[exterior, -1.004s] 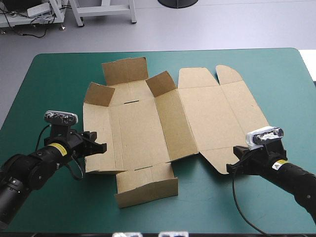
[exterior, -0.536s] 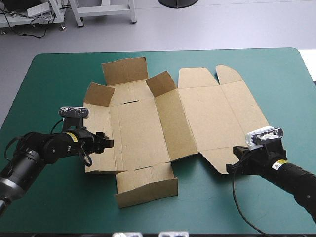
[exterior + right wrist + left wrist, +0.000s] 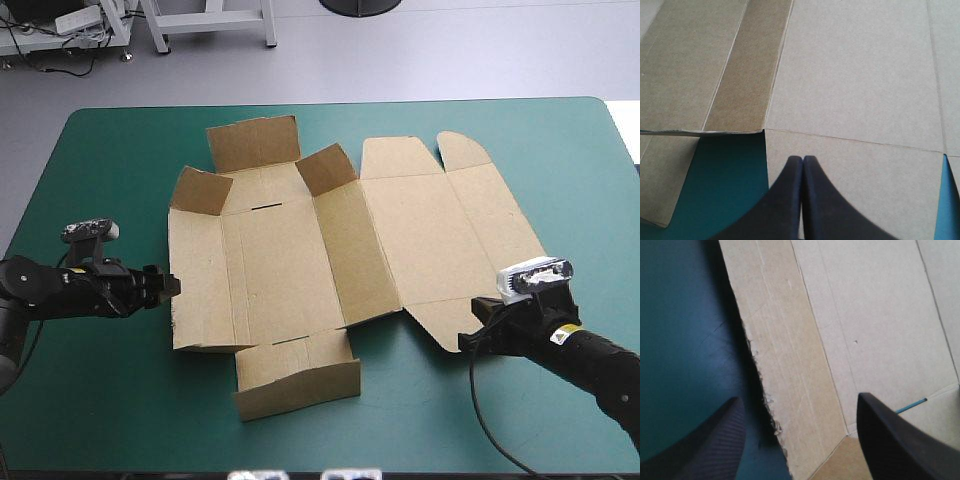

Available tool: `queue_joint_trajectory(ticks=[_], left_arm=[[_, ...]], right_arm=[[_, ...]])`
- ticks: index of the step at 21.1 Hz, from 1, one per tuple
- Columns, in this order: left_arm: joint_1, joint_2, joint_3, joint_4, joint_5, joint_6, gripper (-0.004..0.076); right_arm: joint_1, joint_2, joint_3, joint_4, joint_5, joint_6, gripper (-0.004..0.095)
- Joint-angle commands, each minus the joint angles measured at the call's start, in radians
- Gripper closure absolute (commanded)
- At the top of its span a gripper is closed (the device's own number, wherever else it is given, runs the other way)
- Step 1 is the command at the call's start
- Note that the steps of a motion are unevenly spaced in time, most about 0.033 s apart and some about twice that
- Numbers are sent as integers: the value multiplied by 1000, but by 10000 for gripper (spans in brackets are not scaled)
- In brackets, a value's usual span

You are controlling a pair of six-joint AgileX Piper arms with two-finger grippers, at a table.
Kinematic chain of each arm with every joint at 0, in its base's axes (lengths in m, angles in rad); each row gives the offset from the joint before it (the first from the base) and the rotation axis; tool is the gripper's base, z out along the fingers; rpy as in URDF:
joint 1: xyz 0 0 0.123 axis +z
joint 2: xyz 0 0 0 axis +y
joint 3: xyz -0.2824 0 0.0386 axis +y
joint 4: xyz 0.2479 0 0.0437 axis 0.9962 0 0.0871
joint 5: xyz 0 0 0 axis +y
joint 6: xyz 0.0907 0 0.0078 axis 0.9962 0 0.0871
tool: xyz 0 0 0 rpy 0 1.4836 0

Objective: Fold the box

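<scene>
The brown box [image 3: 290, 250] lies spread out in the middle of the table. Its two far-left flaps and its front wall [image 3: 300, 388] stand raised; the lid panel [image 3: 440, 230] lies flat to the right. My left gripper [image 3: 168, 288] is low over the cover just off the box's left edge, open and holding nothing. In the left wrist view the box's ragged left edge [image 3: 765, 390] runs ahead between the parted fingers of the left gripper [image 3: 799, 397]. My right gripper [image 3: 468, 340] is shut, its tips over the lid's near flap [image 3: 855, 165], meeting in one point [image 3: 802, 159].
The teal-green cover [image 3: 110, 170] shows all round the box, with a wide strip to its left and along the table's front. A notch of cover [image 3: 725, 170] shows beside the right gripper, between the lid flap and the box's base.
The left gripper had its tips over the box's left panel earlier. It has since opened and drawn back to the left, off the board. The right arm and the box have not moved.
</scene>
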Motion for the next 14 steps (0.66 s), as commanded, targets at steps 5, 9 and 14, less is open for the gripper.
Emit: queue_joint_trajectory(ticks=[5,9,14], left_arm=[[5,52,106,-54,-60,38,257],[5,89,181,-194,-84,179,257],[5,179,184,-333,-73,308,258]], right_arm=[[2,-3,-34,34,-35,-2,933],[2,-3,-34,34,-35,-2,933],[2,-3,-34,37,-29,-2,932]])
